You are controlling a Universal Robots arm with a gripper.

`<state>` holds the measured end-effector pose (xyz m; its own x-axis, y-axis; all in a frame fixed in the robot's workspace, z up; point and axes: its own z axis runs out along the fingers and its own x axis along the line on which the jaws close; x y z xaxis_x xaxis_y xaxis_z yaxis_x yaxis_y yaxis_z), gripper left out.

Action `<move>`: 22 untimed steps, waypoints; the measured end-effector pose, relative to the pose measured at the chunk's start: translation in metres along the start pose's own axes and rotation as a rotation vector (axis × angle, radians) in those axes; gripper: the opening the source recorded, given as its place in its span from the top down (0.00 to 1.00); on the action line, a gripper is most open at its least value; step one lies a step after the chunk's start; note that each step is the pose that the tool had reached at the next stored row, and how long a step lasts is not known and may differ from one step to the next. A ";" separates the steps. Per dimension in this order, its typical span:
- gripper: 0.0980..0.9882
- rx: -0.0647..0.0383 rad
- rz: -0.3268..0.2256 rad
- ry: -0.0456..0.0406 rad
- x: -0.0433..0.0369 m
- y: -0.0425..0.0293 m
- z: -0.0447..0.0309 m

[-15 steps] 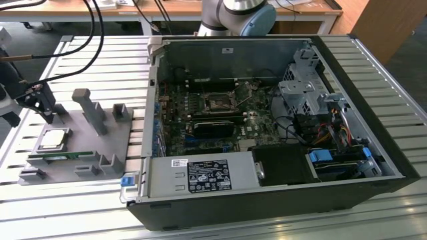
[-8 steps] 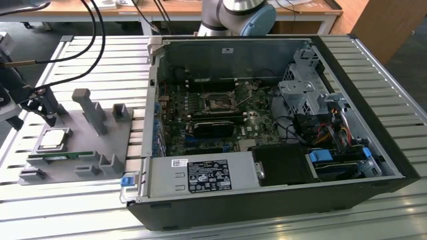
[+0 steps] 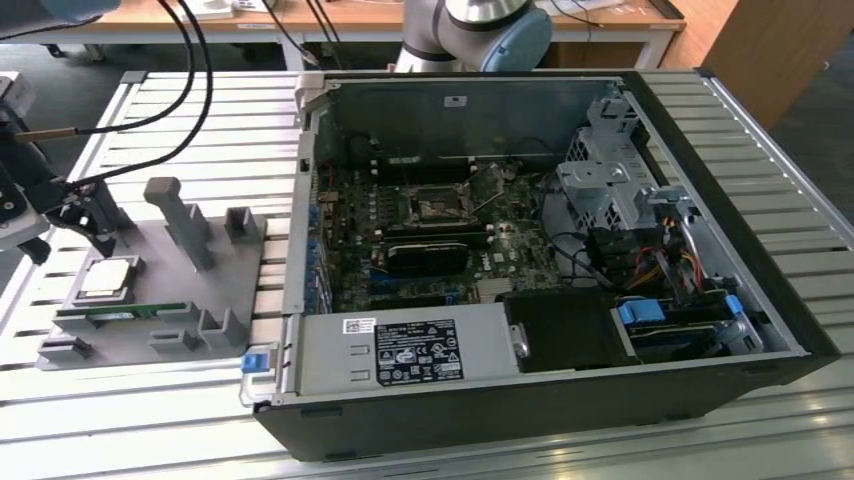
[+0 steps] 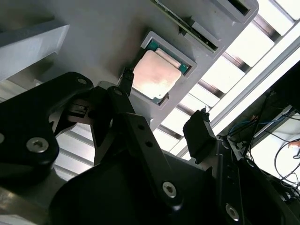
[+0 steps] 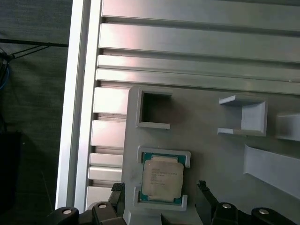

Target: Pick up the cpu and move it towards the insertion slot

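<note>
Two things, operator: what is the gripper doing, and where is the cpu?

I have the gripper (image 5: 159, 185) spread wide and holding nothing. In both wrist views its dark fingers (image 5: 118, 197) stand one on each flank of the cpu (image 5: 162, 180). I can't tell whether either one touches it. The cpu lies flat, shiny face up, seated in its square nest in the grey fixture (image 5: 211, 154), right under the gripper.

So no grasp yet?

None that I can see. I'd call the pick-up lined up but not done: the fingers haven't closed on the chip, and it sits fully in its nest.

What else is close by?

Just beside the cpu, on the same fixture, lies a long green memory stick (image 3: 127, 313), which is not my part. The fixture rests on the slatted metal tabletop (image 3: 200, 110).

And the target?

Far from the gripper. In the exterior view the open computer case (image 3: 534, 425) lies well away across the tabletop. The insertion slot (image 3: 435, 209), the small square socket with a dark centre and silvery frame, sits on the motherboard inside it. By my reckoning the lift and the whole carry toward that slot are left to do.
</note>
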<state>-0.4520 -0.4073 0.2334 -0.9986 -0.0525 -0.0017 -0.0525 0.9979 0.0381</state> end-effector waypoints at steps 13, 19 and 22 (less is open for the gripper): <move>0.24 0.002 0.020 -0.0013 0.0001 -0.0008 0.0144; 0.24 0.002 0.022 -0.0012 0.0001 -0.0012 0.0239; 0.24 0.002 0.023 -0.0012 0.0001 -0.0014 0.0274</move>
<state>-0.4520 -0.4076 0.2060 -0.9996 -0.0297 -0.0021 -0.0297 0.9989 0.0360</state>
